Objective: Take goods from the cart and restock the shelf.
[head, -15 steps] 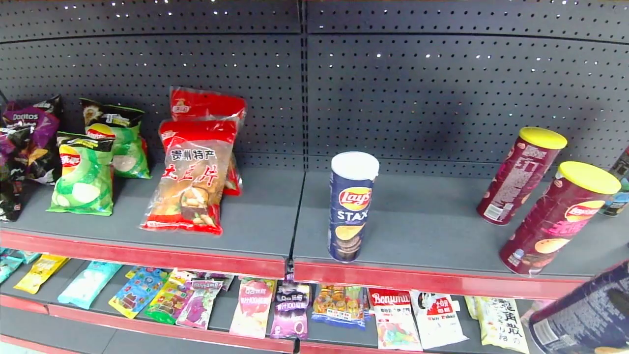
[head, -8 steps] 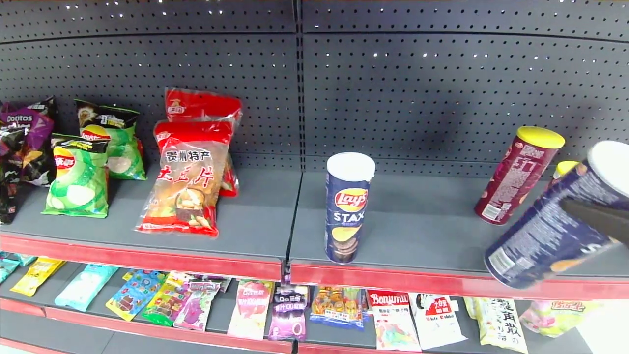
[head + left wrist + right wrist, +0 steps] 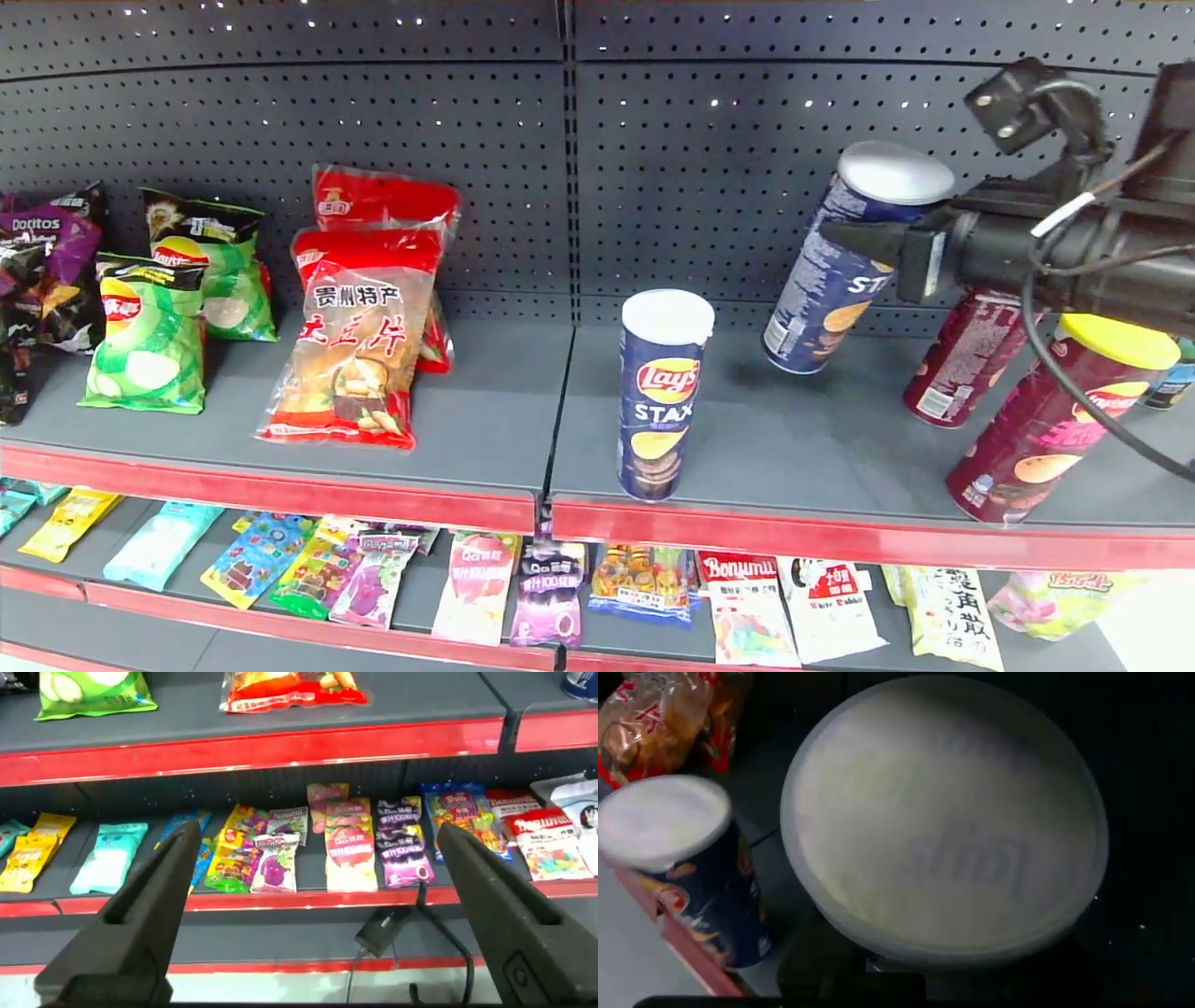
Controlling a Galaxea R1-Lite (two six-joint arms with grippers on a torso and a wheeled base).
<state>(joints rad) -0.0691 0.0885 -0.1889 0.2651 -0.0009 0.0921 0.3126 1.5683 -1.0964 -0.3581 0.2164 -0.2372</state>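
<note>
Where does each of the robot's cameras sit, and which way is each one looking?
Head view: on the robot's head, facing forward and down at the snack shelf; the right arm shows, its right gripper clamping the held blue can.
Left wrist view: on the left wrist, facing the candy bags on the lower shelf, seen between the open left gripper fingers.
Right wrist view: on the right wrist, looking onto the held blue can's lid.
Shared: head and right wrist views both show the standing blue can.
</note>
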